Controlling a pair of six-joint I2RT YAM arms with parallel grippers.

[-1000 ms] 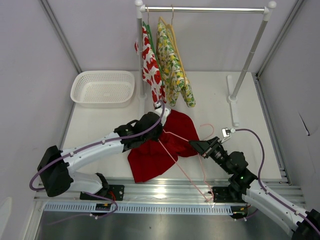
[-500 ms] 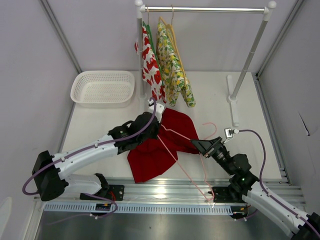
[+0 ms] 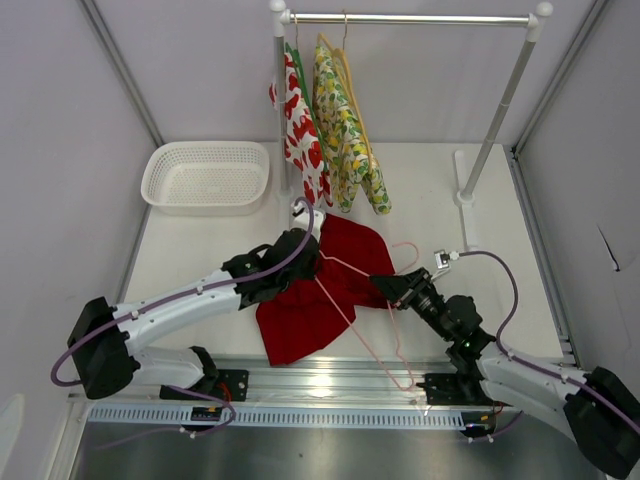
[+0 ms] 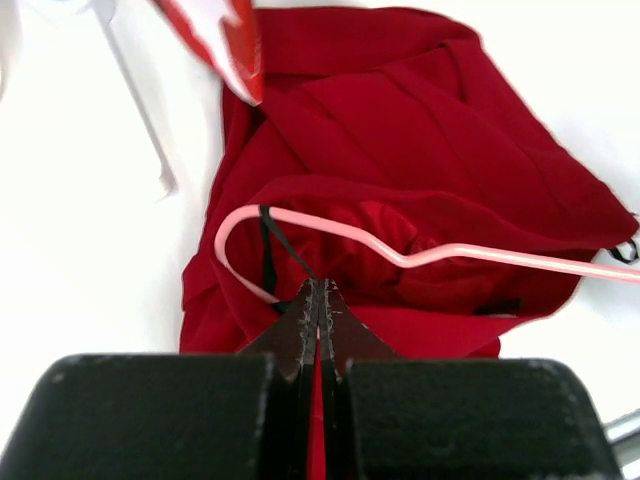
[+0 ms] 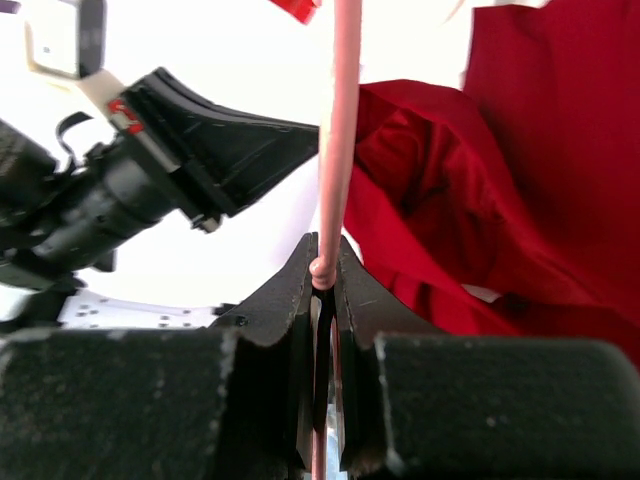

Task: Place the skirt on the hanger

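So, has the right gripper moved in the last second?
Yes. The right gripper, shut on the hanger, has slid left toward the skirt, away from the rack foot.

No text, label, brand name, number or sign can be read in any of the views.
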